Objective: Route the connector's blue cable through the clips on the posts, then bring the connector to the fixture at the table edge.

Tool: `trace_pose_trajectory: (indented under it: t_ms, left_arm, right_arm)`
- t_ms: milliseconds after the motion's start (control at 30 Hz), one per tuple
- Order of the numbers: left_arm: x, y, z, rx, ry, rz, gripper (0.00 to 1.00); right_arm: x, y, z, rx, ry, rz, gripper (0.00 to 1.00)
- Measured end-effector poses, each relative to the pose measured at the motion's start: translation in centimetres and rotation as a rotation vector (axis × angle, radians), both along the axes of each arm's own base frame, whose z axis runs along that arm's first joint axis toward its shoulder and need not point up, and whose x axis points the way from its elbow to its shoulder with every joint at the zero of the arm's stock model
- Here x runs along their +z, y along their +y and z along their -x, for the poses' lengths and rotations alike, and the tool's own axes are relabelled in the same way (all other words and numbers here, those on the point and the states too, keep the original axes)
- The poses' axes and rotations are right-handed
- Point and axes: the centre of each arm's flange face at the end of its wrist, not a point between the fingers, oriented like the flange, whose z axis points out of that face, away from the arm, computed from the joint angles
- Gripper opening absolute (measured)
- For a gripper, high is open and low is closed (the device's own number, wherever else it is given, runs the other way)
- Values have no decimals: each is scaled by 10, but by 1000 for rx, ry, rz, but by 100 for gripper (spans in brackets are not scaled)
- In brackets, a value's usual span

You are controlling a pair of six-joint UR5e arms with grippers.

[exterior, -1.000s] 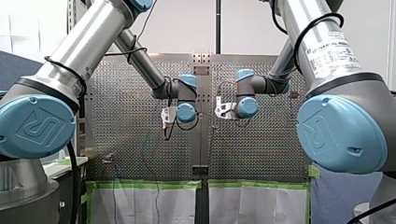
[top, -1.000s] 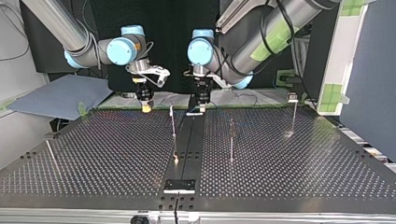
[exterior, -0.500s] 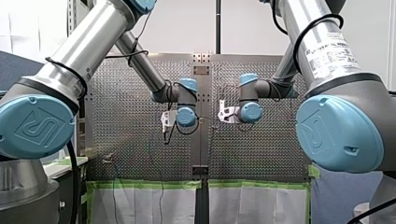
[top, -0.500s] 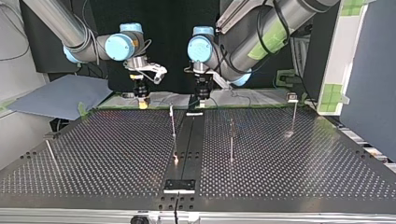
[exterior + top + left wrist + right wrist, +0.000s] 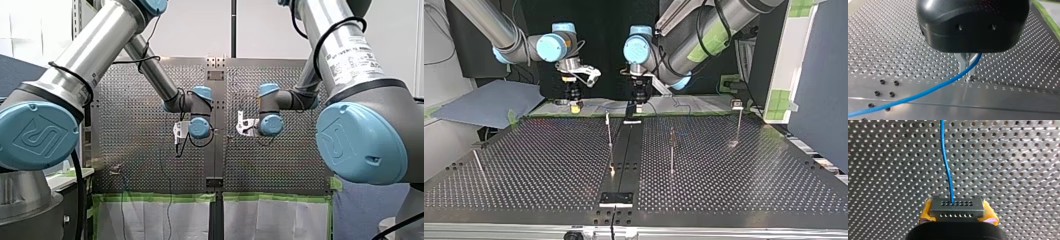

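My right gripper point(image 5: 958, 213) is clamped on the connector point(image 5: 957, 206), its yellow pads point(image 5: 926, 213) pressed against the two ends of the dark, hole-dotted block. The blue cable point(image 5: 946, 162) leaves the connector's top face and runs ahead over the perforated table point(image 5: 549, 160). My left gripper point(image 5: 967, 63) has its metal fingers point(image 5: 961, 62) pressed together on the same cable, which trails away from them in a shallow curve just above the plate.

In the top view both grippers hang at the table's far edge, near each other, the connector at the left of the pair. The nearest post point(image 5: 609, 131) stands just near of them. A second post point(image 5: 672, 147) and a third post point(image 5: 739, 122) stand further right, and the fixture point(image 5: 615, 198) lies well apart at the near edge.

Compared with one second ago, both grippers have drawn back toward the far edge in the top view. My right gripper has also shifted left, so the gap between the two is wider. The posts and fixture are unmoved.

My right arm point(image 5: 499, 35) enters from the top view's upper left and my left arm point(image 5: 704, 35) from its upper right. Each wrist is bent so that its gripper points straight down at the table.
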Motion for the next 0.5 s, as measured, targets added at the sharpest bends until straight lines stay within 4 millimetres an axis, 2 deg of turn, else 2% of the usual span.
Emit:
trace_pose_trajectory:
  t_ms: [200,333,500]
  left_arm:
    - [-9,-2,1,-5,6,-2,0]
    - [-23,-4,1,-9,14,-4,0]
    - [-29,-4,1,-6,18,-5,0]
  right_arm:
    - [-20,3,9,-8,16,-19,0]
    - [-23,2,13,-10,19,-17,0]
    - [-26,0,16,-9,25,-15,0]
